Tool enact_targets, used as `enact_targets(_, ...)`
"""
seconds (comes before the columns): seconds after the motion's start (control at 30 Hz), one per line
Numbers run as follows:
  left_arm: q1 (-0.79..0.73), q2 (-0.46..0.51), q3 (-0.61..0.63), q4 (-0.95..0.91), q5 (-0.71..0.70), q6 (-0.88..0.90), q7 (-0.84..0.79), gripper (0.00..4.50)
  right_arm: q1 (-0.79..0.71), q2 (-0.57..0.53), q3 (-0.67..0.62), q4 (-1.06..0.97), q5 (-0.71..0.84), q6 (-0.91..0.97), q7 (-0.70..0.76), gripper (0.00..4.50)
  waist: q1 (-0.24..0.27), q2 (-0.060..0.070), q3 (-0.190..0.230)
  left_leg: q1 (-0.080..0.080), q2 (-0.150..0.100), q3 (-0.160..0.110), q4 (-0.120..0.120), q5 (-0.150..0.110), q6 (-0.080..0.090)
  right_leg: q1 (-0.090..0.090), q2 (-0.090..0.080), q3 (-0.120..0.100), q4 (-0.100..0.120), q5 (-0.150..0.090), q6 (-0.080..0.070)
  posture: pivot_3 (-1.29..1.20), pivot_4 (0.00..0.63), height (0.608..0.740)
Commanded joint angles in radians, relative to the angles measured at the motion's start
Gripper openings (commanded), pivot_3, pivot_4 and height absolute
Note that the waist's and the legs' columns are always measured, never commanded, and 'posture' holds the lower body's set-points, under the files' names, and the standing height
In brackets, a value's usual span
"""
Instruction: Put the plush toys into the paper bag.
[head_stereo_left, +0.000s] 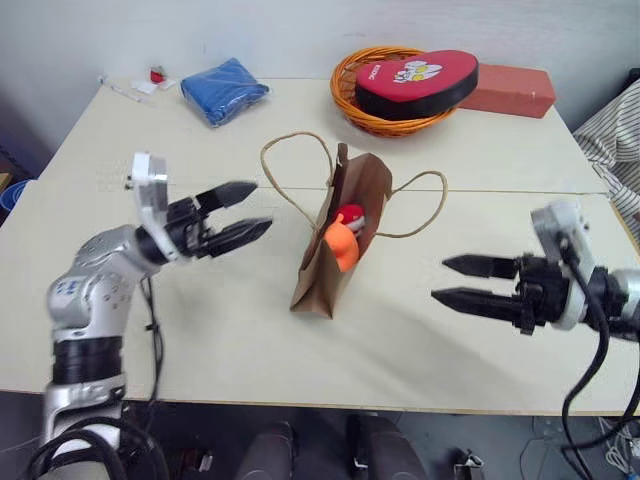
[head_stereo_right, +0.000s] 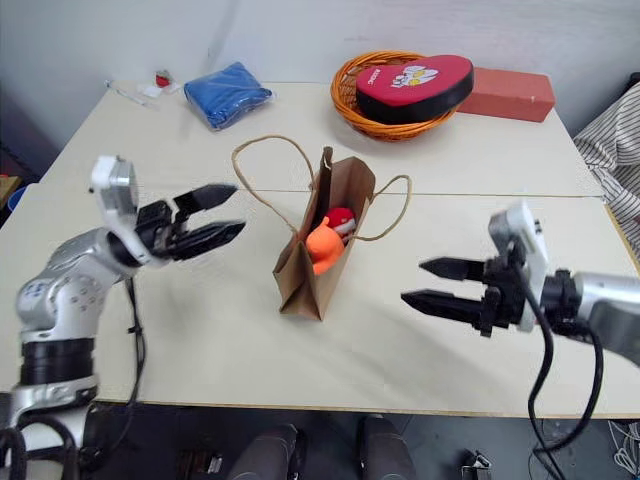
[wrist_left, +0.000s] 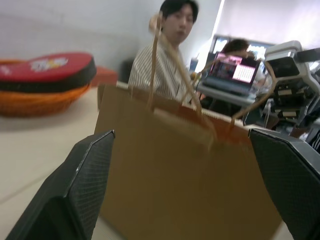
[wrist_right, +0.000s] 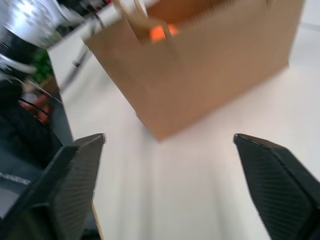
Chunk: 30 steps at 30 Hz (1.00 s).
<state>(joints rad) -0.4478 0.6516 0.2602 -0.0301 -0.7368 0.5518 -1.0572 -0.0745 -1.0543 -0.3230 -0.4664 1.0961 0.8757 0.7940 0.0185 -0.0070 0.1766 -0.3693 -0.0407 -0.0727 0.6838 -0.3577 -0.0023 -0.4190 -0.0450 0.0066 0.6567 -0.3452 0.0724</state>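
From my station, the nearest items are the two arms over the front half of the pale table (head_stereo_left: 230, 340). The left gripper (head_stereo_left: 243, 211) hovers above the tabletop to the left of the bag, its two black fingers spread with a clear gap between them and nothing held; it points toward the bag. The right gripper (head_stereo_left: 466, 282) hovers on the opposite side, also pointing at the bag, fingers parted and empty. In the left wrist view I see the left fingers (wrist_left: 80, 185) wide apart with the bag's brown side between them, not touching it. In the right wrist view the right fingers (wrist_right: 70, 185) stand equally wide, the bag's lower corner ahead of them.

Between the grippers stands the paper bag (head_stereo_left: 322, 270), upright on the table with its mouth open upward. Its cord handles (head_stereo_left: 290, 160) loop outward on both sides and stand up above the mouth. Both plush toys sit inside the bag: the orange toy (head_stereo_left: 342, 246) at the front of the opening, the red toy (head_stereo_left: 350, 214) just behind and touching it, a white patch visible.

Farther back lies a folded blue cloth (head_stereo_left: 224, 91) at the far left. At the far centre, an orange wicker basket (head_stereo_left: 352, 102) holds a red heart-shaped cushion (head_stereo_left: 418, 79). A reddish-brown block (head_stereo_left: 508, 90) lies just beside the basket.
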Motion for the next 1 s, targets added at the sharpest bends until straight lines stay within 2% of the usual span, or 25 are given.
enact_targets(0.03,0.084,0.051,0.017,-0.113,-0.008,0.006,-0.025,4.50,-0.004,0.085,0.176,-0.053,-0.344,-0.290,0.007,2.84,0.000,0.000,0.000,0.001,0.000,0.000,0.000,0.000,0.000,0.000,0.000,0.000,0.000,0.000,0.000,0.00,0.150,0.740)
enact_targets(0.13,0.158,0.050,0.004,-0.201,-0.016,0.013,-0.001,4.50,-0.028,0.178,0.327,-0.019,-0.544,-0.434,-0.015,1.74,0.003,0.000,0.000,0.002,-0.001,0.000,0.001,0.001,-0.001,0.001,0.000,0.001,0.001,0.001,-0.001,0.00,0.150,0.740)
enact_targets(0.27,0.241,-0.002,-0.016,-0.339,-0.047,0.046,0.084,4.50,-0.086,0.362,0.422,0.078,-0.690,-0.562,-0.092,0.27,0.004,0.000,0.000,0.001,-0.001,-0.001,0.001,0.001,-0.001,0.001,0.000,0.000,0.001,0.001,-0.001,0.00,0.150,0.740)
enact_targets(0.3,0.252,-0.017,-0.022,-0.359,-0.038,0.042,0.109,4.50,-0.095,0.389,0.438,0.093,-0.714,-0.574,-0.097,0.02,0.005,0.000,0.000,0.001,-0.001,-0.001,0.001,0.001,-0.001,0.000,-0.001,0.000,0.001,0.001,-0.001,0.00,0.150,0.740)
enact_targets(0.43,0.250,-0.098,-0.073,-0.414,-0.013,0.027,0.217,4.50,-0.137,0.467,0.475,0.121,-0.772,-0.577,-0.120,0.02,0.004,0.000,0.000,0.001,-0.001,-0.001,0.001,0.001,-0.001,0.000,0.000,0.000,0.002,0.001,-0.001,0.00,0.150,0.740)
enact_targets(0.67,0.240,-0.234,-0.186,-0.481,0.056,-0.019,0.362,4.50,-0.200,0.513,0.526,0.086,-0.795,-0.494,-0.109,0.02,0.003,0.000,0.000,0.002,-0.001,-0.001,0.001,0.001,-0.002,0.000,0.000,0.000,0.002,0.001,-0.001,0.00,0.150,0.740)
enact_targets(0.83,0.259,-0.261,-0.227,-0.521,0.080,-0.027,0.404,4.50,-0.240,0.544,0.540,0.050,-0.786,-0.388,-0.128,0.02,-0.002,0.001,0.000,0.002,-0.001,-0.001,0.001,0.001,-0.002,0.000,0.000,0.000,0.002,0.001,-0.001,0.00,0.150,0.740)
enact_targets(1.0,0.234,-0.295,-0.264,-0.492,0.174,-0.078,0.481,4.50,-0.258,0.570,0.550,0.038,-0.781,-0.332,-0.130,0.02,0.000,0.001,0.000,0.002,-0.001,-0.001,0.001,0.001,-0.002,0.000,0.000,0.000,0.002,0.001,-0.001,0.00,0.150,0.740)
